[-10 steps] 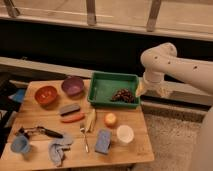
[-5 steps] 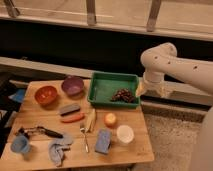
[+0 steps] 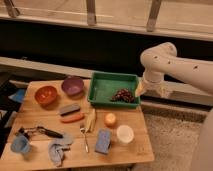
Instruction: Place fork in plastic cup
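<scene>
Fingers (image 3: 140, 90) spread wide, empty; gripper (image 3: 142, 88) beside green tray (image 3: 113, 77) right rim; fork (image 3: 84, 137) between cloth (image 3: 59, 149) and sponge (image 3: 103, 141). Tray holds dark clump (image 3: 124, 95), possibly grapes.

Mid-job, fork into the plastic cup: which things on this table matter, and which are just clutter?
For the job: fork, front centre; plastic cup, front-left corner; gripper, open and empty, at the right edge of the green tray.
Lying about: green tray, purple bowl, orange bowl, banana, blue sponge, white cup, cloth, black-handled utensil.
</scene>
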`<state>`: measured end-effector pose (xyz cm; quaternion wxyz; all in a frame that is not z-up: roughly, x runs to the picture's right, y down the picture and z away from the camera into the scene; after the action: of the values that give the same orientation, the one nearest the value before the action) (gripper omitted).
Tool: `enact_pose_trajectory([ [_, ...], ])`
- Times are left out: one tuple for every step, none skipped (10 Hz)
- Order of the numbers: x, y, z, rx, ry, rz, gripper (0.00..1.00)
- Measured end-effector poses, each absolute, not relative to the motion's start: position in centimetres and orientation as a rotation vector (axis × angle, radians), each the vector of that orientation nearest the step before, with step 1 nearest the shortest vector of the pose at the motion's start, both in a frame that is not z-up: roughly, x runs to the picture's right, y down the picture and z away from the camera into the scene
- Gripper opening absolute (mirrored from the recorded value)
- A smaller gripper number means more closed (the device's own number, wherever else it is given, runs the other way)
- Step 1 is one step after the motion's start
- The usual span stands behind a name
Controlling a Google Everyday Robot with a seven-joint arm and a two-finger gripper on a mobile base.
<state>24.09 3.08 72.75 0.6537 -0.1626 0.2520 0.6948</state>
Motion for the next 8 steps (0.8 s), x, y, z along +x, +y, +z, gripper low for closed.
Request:
enact_pose_trajectory([
  [24.1,3.1,72.7,-0.369,0.571,1.576,0.76],
  [24.1,3.1,72.8,-0.369,0.571,1.576,0.76],
  [24.1,3.1,72.8,-0.369,0.571,1.577,0.76],
  [24.0,3.0,72.8,-0.368,0.568,1.574,0.76],
  [23.8,3.0,72.6,-0.365,0.560,1.562,0.76],
  [23.0,2.9,72.4,-0.363,0.547,1.543,0.76],
  [21.6,2.8,72.4,-0.368,0.530,1.518,0.76],
  [19.4,2.6,72.5,-0.376,0.509,1.483,0.76],
])
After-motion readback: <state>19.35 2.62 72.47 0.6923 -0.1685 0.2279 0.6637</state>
